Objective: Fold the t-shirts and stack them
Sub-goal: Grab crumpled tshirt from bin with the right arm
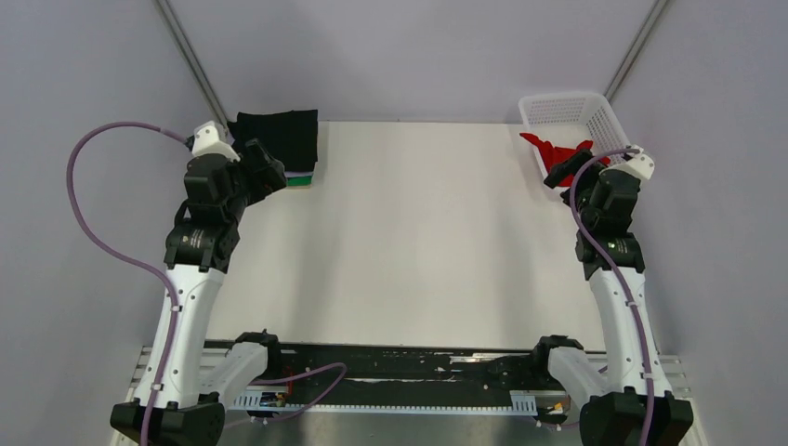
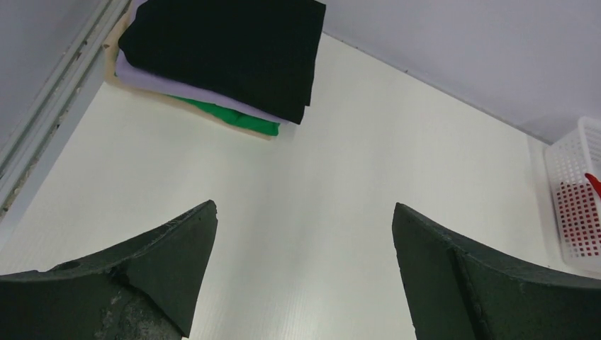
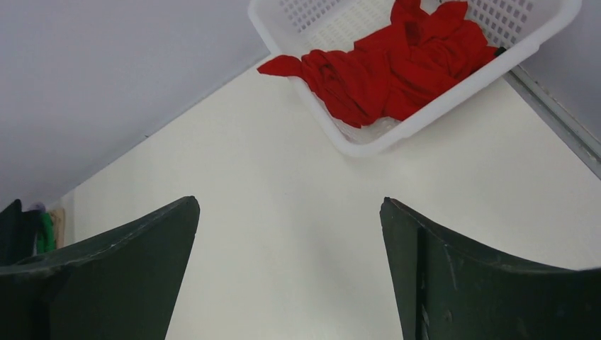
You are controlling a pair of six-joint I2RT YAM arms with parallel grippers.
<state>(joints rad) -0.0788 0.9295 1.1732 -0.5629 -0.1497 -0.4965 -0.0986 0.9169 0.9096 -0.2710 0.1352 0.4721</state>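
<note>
1. The left fingers [image 2: 170, 262] are hanging spread and empty near the folded stack [image 2: 227, 49] in the far-left corner of the tabletop [image 2: 340, 177].
2. The right fingers [image 3: 142, 255], likewise released, are facing the red t-shirt [image 3: 397, 71] slumping in the basket [image 3: 439, 106].

Red shirt [image 3: 397, 71], white basket [image 3: 461, 93] — stack [image 2: 227, 49] black, lilac, green.

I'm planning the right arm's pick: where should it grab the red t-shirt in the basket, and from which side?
Grip the flap of the red t-shirt that hangs over the basket rim toward the table. Probably come in from that side, above the rim: the flap lies clear of the mesh walls, while the rest is bunched inside.
</note>
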